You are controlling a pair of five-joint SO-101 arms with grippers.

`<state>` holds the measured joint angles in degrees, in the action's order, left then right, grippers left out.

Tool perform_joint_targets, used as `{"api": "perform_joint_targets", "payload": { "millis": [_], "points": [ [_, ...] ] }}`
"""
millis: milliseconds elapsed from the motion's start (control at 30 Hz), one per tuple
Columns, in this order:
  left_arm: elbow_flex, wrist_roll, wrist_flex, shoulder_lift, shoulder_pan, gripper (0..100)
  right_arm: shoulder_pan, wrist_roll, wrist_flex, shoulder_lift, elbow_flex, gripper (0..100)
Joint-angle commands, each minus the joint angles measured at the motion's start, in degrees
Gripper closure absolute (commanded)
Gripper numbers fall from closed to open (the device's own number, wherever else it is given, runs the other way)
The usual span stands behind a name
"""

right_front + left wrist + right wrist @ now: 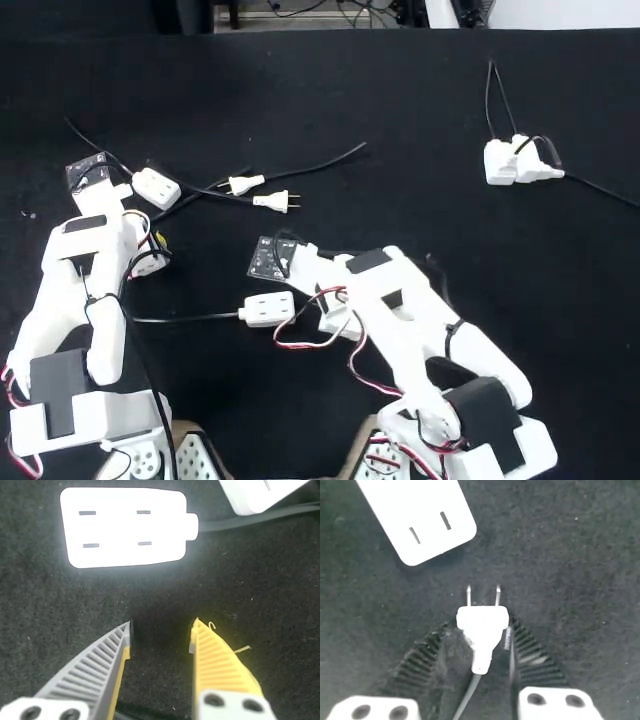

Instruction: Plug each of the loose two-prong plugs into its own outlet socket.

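My right gripper [480,626] is part open around a white two-prong plug [482,622]. Its prongs point toward a white outlet block [417,517] a short way ahead, apart from it and off to one side of its slots. In the high view that outlet block [267,309] lies at the table's middle front, with the right gripper [303,297] just right of it. My left gripper [160,632] is open and holds nothing. It hovers over bare cloth just short of a second white outlet block [125,526], which sits at the left [156,187]. Two loose plugs [245,183] [275,201] lie to the right of that block.
A third white outlet block [500,162] with a plug [535,165] in it sits at the far right. Black cords run across the black cloth [400,100] between the blocks. Another white piece [260,492] lies just past the left block.
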<state>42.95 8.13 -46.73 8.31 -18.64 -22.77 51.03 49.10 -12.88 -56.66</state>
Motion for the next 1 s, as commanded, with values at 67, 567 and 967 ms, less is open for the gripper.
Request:
{"api": "perform_joint_targets", "payload": {
  "millis": [67, 567, 967],
  "points": [
    [-0.57, -0.09, 0.18, 2.73, -0.75, 80, 1.93, -0.44, 0.0, 0.48, 0.57, 99.2],
    [-1.27, 0.7, -3.6, 5.19, -0.04, 80, -3.78, -9.32, 4.4, -24.84, 1.45, 98.8],
    [19.12, 2.81, 2.64, 45.1, -0.13, 80, -18.73, -17.76, -12.75, -25.45, -1.98, 98.8]
  ]
}}
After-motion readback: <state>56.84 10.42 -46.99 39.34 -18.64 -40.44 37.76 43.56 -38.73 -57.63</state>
